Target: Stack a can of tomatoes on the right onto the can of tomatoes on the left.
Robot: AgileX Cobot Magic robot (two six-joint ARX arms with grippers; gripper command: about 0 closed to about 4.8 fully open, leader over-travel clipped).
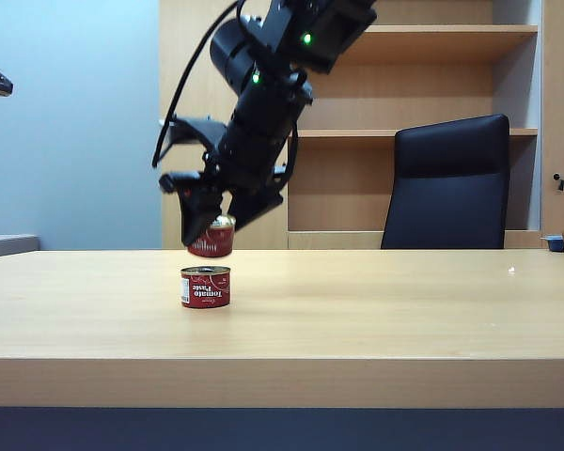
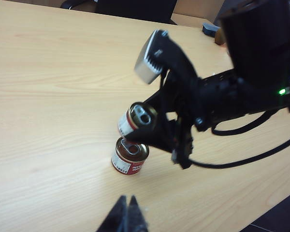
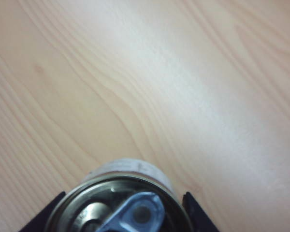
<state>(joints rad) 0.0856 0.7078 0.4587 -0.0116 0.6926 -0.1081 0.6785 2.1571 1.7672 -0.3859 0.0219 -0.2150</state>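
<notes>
In the exterior view you see two tomato cans. One can (image 1: 206,287) stands upright on the table (image 1: 376,310), left of centre, its label readable only here. The second can (image 1: 213,237) hangs tilted just above it, not touching, clamped in the right gripper (image 1: 216,211), whose arm comes down from the upper middle of the frame. You also get one black chair (image 1: 446,183) and the shelves (image 1: 423,132) at the back, which the wrist views barely show.

The left wrist view gives you both can tops: the lower can (image 2: 129,156) near the centre, the held can (image 2: 137,119) just above it in the right gripper (image 2: 157,126). At the bottom edge the left gripper (image 2: 127,217) hangs with its fingers pressed together, holding nothing.

The right wrist view shows you one can only, the held one (image 3: 123,203) at the bottom edge, its pull tab up, a gripper finger (image 3: 195,212) on each side, bare table behind.
</notes>
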